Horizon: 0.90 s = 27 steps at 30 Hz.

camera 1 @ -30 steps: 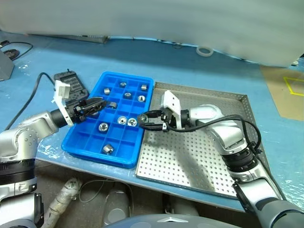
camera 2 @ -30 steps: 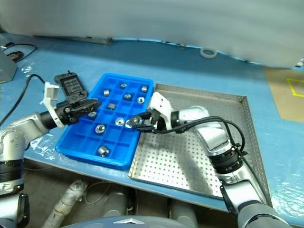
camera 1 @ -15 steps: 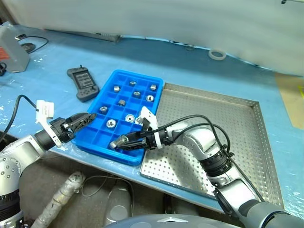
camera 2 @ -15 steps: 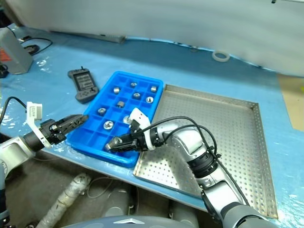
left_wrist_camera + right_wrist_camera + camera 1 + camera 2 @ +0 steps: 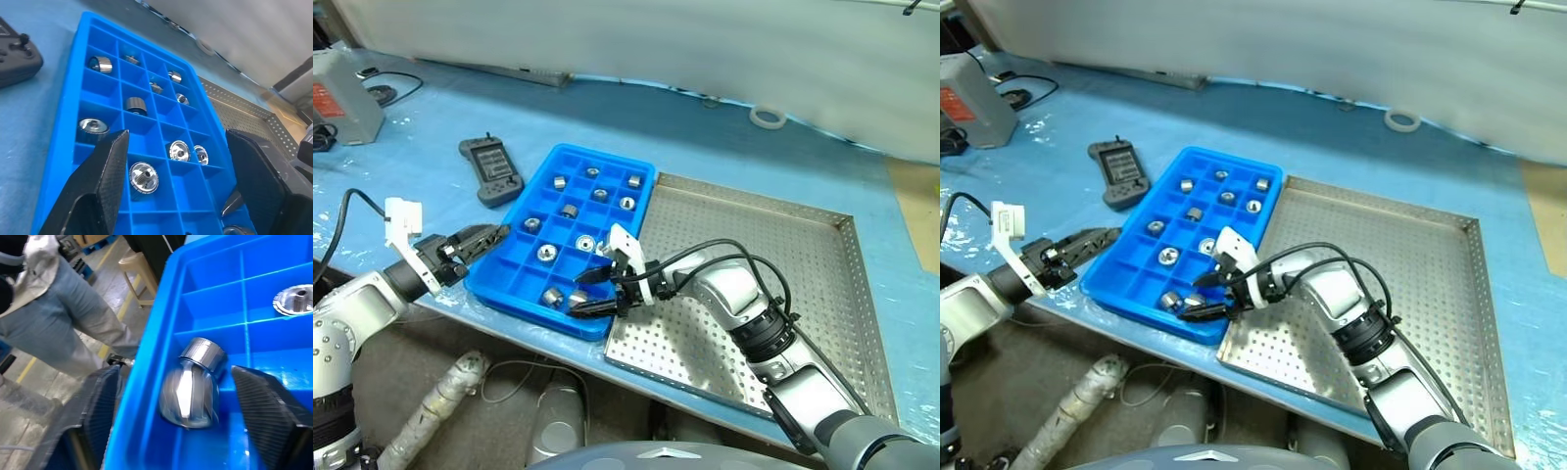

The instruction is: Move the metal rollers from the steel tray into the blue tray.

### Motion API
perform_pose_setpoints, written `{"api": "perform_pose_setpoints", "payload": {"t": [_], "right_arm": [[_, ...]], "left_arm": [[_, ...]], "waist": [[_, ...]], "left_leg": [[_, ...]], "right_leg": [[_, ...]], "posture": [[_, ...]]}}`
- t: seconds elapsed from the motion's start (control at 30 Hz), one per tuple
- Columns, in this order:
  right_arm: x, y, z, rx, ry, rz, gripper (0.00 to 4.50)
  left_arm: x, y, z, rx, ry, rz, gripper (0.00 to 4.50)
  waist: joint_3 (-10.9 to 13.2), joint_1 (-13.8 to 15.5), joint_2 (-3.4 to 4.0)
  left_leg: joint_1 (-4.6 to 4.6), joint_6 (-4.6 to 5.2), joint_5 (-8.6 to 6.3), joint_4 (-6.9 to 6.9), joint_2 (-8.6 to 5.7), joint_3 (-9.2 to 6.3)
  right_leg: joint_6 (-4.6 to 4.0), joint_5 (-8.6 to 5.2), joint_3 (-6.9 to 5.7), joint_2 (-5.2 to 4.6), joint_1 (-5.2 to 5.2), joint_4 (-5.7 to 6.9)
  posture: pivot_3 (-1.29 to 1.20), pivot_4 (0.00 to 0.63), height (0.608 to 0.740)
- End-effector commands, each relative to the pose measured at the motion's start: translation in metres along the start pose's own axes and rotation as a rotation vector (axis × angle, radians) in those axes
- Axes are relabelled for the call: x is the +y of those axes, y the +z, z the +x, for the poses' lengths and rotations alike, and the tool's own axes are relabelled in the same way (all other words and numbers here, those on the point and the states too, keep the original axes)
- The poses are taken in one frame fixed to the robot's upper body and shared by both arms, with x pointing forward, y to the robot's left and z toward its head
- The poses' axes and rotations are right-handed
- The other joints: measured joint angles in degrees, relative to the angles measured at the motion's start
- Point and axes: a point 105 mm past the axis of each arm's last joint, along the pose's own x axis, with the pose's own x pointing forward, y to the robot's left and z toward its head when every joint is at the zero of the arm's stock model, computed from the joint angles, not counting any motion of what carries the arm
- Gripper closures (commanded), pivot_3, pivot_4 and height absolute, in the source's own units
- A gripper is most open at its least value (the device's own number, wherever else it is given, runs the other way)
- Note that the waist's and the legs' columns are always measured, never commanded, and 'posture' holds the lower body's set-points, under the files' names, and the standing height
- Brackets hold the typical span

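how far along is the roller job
Nearly finished, it seems. Done: metal rollers sit across many compartments of the blue tray, and the steel tray's visible floor shows none. In hand: nothing; one roller lies in a near-edge compartment between the open right gripper's fingers, ungripped. The left gripper is open, empty. Left: probably only pulling the arms back.

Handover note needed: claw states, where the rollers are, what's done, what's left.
Right claw: open over the near row of the blue tray, nothing held; two metal rollers lie in the compartments just below it.
Left claw: open, empty, at the blue tray's left edge.
Done: about ten rollers sit in the blue tray's compartments.
Left: the steel tray shows no rollers on its visible floor; check the part hidden under the right arm, then withdraw.
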Motion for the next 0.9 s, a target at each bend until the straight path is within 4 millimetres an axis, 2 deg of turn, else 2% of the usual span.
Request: {"api": "perform_pose_setpoints", "payload": {"t": [0.03,0.13,0.2,0.27,0.37,0.5,0.57,0.7,0.77,0.9], "right_arm": [[-0.004,0.003,-0.003,-0.003,-0.03,-0.027,0.62],[-0.018,0.012,-0.012,-0.018,-0.121,-0.117,0.62],[-0.029,0.027,-0.024,-0.069,-0.199,-0.18,0.62],[-0.045,0.055,-0.043,-0.177,-0.321,-0.2,0.62],[-0.057,0.075,-0.066,-0.265,-0.432,-0.224,0.62],[-0.069,0.101,-0.112,-0.407,-0.644,-0.278,0.62],[-0.075,0.101,-0.127,-0.445,-0.732,-0.265,0.62],[-0.095,0.089,-0.154,-0.466,-0.925,-0.216,0.62],[-0.106,0.084,-0.167,-0.487,-1.033,-0.181,0.62],[-0.116,0.082,-0.179,-0.517,-1.14,-0.148,0.62]], "left_arm": [[-0.005,0.008,0.004,0.0,-0.035,0.035,1.19],[-0.003,0.015,0.013,-0.005,-0.053,0.049,1.19],[-0.006,0.017,0.02,-0.01,-0.08,0.063,1.19],[-0.009,0.023,0.029,-0.03,-0.106,0.086,1.19],[-0.012,0.03,0.039,-0.066,-0.13,0.101,1.19],[-0.009,0.041,0.068,-0.15,-0.13,0.127,1.19],[-0.006,0.042,0.081,-0.184,-0.126,0.123,1.19],[-0.002,0.041,0.106,-0.243,-0.109,0.08,1.19],[0.004,0.039,0.127,-0.267,-0.061,0.059,1.19],[0.0,0.043,0.156,-0.31,-0.066,0.011,1.19]], "waist": [[-0.05,-0.14,-0.07],[-0.09,-0.19,-0.14],[-0.1,-0.39,-0.17],[-0.1,-0.83,-0.2],[-0.11,-1.12,-0.22],[-0.12,-1.03,-0.23],[-0.13,-1.3,-0.25],[-0.14,-2.37,-0.26],[-0.14,-2.8,-0.25],[-0.13,-3.87,-0.25]], "left_leg": [[0.0,-0.01,0.0,0.0,-0.01,0.0],[-0.02,-0.07,0.04,0.0,-0.01,0.0],[-0.02,-0.12,0.07,0.01,-0.02,0.0],[-0.02,-0.17,0.1,0.04,-0.03,0.0],[-0.04,-0.27,0.18,0.05,-0.02,0.0],[-0.07,-0.29,0.2,0.04,0.01,-0.01],[-0.12,-0.28,0.19,0.06,-0.05,0.0],[-0.14,-0.26,0.18,0.1,-0.03,0.0],[-0.15,-0.26,0.18,0.1,-0.02,0.0],[-0.16,-0.28,0.21,0.14,-0.03,-0.01]], "right_leg": [[0.0,0.0,0.01,0.0,0.0,0.0],[0.0,0.0,0.01,0.0,-0.04,0.05],[0.0,0.0,0.01,-0.01,-0.04,0.11],[-0.01,0.0,0.02,-0.01,-0.04,0.17],[-0.03,0.01,0.04,-0.01,-0.14,0.36],[-0.04,0.01,0.04,0.05,-0.15,0.36],[-0.02,0.02,0.07,0.04,-0.15,0.33],[-0.01,0.03,0.07,0.04,-0.14,0.34],[-0.02,0.03,0.06,0.04,-0.14,0.34],[-0.04,0.04,0.07,0.05,-0.14,0.36]], "posture": [[0.22,0.15,0.74],[0.2,0.15,0.74],[0.18,0.15,0.74],[0.17,0.15,0.74],[0.15,0.15,0.74],[0.1,0.15,0.74],[0.08,0.15,0.74],[0.04,0.15,0.74],[0.02,0.15,0.74],[-0.01,0.15,0.74]]}}
